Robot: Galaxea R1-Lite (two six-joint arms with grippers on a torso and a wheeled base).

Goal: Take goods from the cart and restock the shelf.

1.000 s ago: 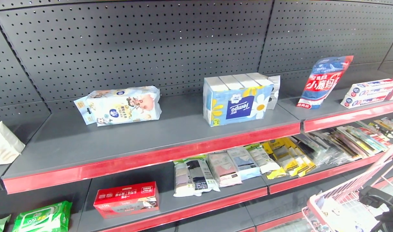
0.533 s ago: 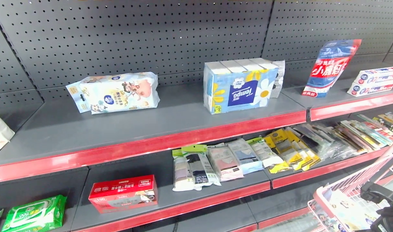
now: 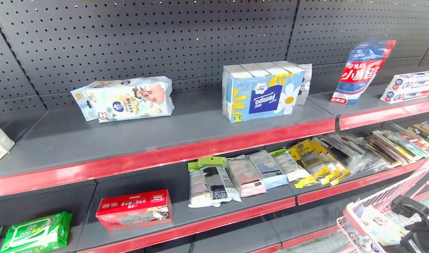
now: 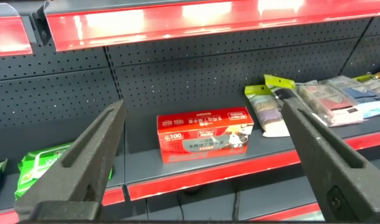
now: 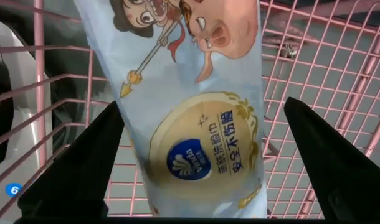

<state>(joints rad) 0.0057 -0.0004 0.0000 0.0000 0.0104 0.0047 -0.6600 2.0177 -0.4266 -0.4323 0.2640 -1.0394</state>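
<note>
A pale blue cartoon-printed wipes pack [image 5: 196,124] lies in the pink wire cart [image 5: 314,56]. My right gripper [image 5: 202,112] hangs open over it, one finger on each side of the pack. In the head view the cart [image 3: 379,202] sits at the bottom right with my right arm [image 3: 411,214] reaching into it. A matching wipes pack [image 3: 126,98] lies on the upper grey shelf [image 3: 95,140]. My left gripper [image 4: 202,106] is open and holds nothing, facing the lower shelf and a red box [image 4: 205,134].
On the upper shelf are a blue tissue multipack [image 3: 262,92], a red-and-blue pouch [image 3: 362,72] and toothpaste boxes [image 3: 411,86]. The lower shelf holds the red box [image 3: 133,210], a green wipes pack [image 3: 37,236] and several flat packets [image 3: 270,172]. Bare shelf lies between the wipes and the tissues.
The head camera has shifted, so the shelves sit higher in the picture. Nothing on the shelves has moved. My right arm stays at the cart.
</note>
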